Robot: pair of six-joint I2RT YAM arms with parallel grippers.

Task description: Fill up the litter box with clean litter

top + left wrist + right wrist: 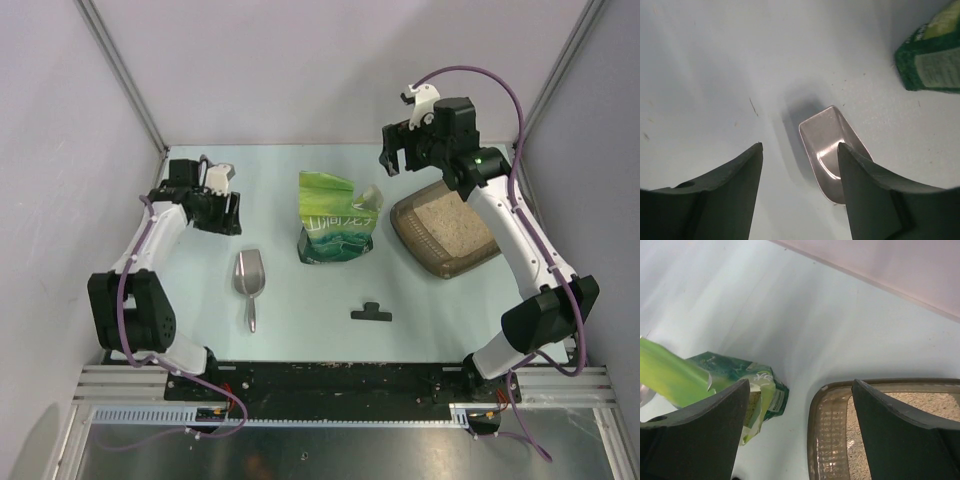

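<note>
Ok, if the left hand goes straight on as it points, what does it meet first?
The left hand would likely meet the metal scoop first, lying on the table ahead of its open jaws; depth is unclear.

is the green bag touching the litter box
Apart. The right wrist view shows a strip of bare table between the green bag and the litter box rim.
</note>
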